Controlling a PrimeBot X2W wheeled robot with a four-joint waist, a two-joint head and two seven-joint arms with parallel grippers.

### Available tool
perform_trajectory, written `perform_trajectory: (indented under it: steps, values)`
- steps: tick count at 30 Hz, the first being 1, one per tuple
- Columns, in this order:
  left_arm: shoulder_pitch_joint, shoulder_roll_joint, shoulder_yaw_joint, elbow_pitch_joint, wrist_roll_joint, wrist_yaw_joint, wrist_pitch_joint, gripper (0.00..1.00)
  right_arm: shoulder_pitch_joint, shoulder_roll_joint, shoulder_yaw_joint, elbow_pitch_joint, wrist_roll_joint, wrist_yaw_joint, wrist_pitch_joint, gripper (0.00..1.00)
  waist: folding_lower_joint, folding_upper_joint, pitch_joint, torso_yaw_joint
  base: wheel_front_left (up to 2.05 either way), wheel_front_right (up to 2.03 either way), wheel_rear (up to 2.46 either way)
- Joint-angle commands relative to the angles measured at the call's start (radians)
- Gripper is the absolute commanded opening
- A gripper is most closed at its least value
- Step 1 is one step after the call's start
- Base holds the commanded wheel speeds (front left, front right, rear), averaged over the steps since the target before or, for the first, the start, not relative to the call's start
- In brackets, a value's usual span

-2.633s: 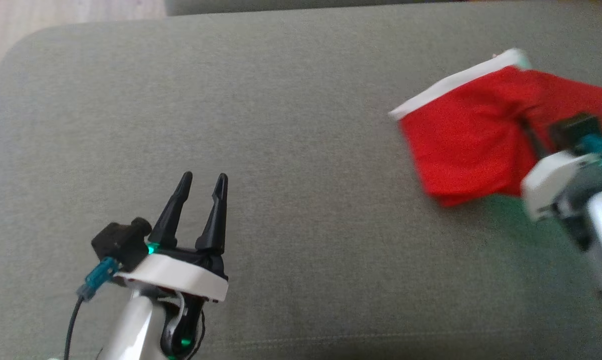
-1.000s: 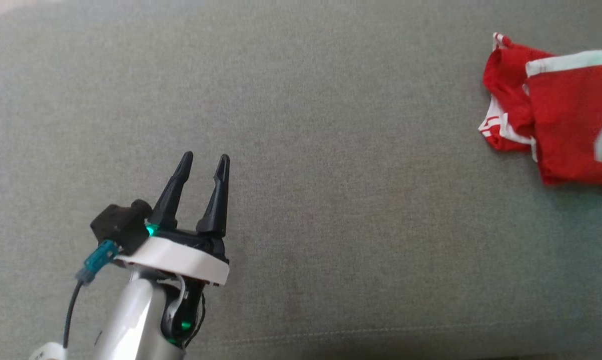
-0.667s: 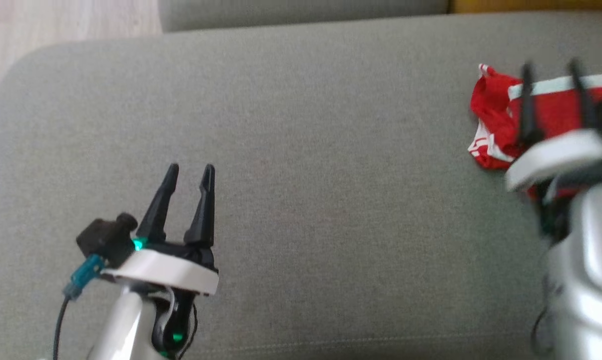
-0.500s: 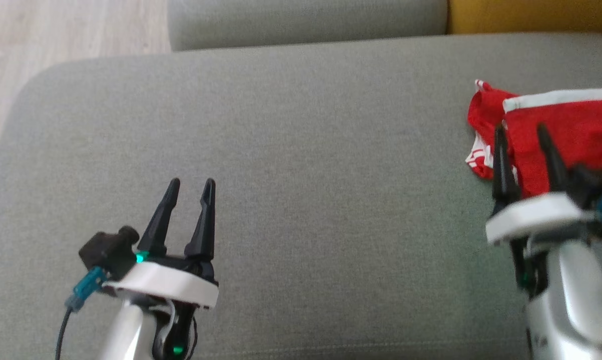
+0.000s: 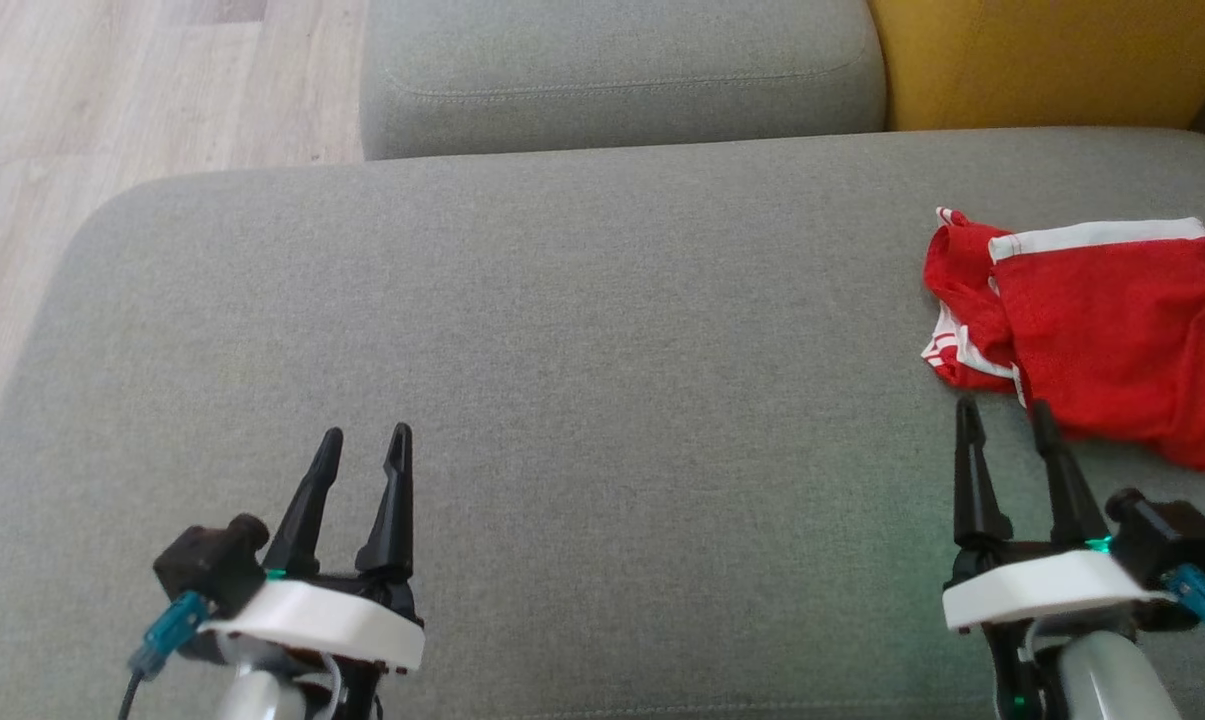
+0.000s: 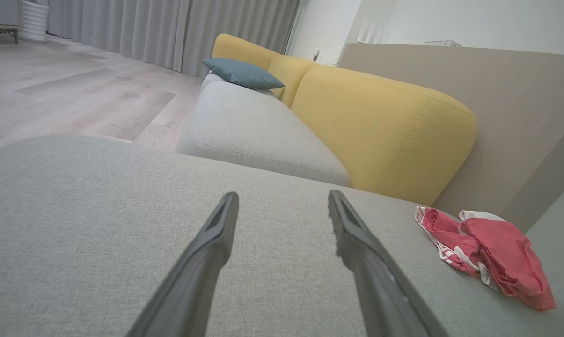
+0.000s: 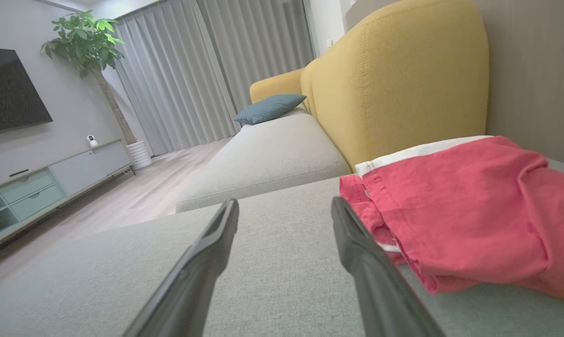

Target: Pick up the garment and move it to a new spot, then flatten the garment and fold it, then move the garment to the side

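I saw the garment (image 5: 1102,330) lying at the far right of the grey seat (image 5: 602,350), a red piece with a white band along its far edge. It was not flat: the main part was wrinkled, and at its left side a smaller part with thin white stripes was bunched up. It rested close to the yellow backrest (image 5: 1042,60). The right gripper (image 5: 1002,407) was just beside the near left corner of the garment, with the fingers pointing toward it. Its fingers were parted by a moderate gap and nothing was between them. In the right wrist view one finger overlapped the red cloth, but I could not tell if it touched it. The left gripper (image 5: 365,433) was at the near left of the seat, well apart from the garment, also with parted fingers and holding nothing. Its fingers pointed across the bare grey cloth. Beyond the seat there was a second grey cushion (image 5: 612,70), and to the left of it the wooden floor (image 5: 112,100). In the left wrist view I saw a blue pillow (image 6: 242,73) further along the sofa, and in the right wrist view grey curtains (image 7: 193,70) and a plant (image 7: 83,44) near them.
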Motion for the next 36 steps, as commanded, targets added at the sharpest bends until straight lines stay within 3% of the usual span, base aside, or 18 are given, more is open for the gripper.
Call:
perform_trajectory:
  steps: [1, 12, 36]
  values:
    - [-0.027, 0.004, 0.034, -0.036, 0.011, 0.004, -0.012, 1.00, -0.021, -0.004, 0.032, -0.038, 0.008, 0.004, -0.012, 1.00, 0.0000, -0.0001, -0.002, 0.000, 0.00, 0.00, 0.00]
    - [-0.023, 0.004, 0.043, -0.061, 0.043, 0.033, -0.012, 1.00, -0.025, -0.004, 0.022, -0.049, 0.015, 0.004, -0.013, 1.00, 0.0000, -0.0001, 0.003, 0.001, 0.00, 0.00, 0.00]
    - [-0.002, 0.004, 0.079, -0.068, 0.035, 0.029, -0.012, 1.00, -0.028, -0.004, 0.035, -0.029, 0.013, 0.004, -0.013, 1.00, 0.0000, -0.0001, 0.005, -0.001, 0.00, 0.00, 0.00]
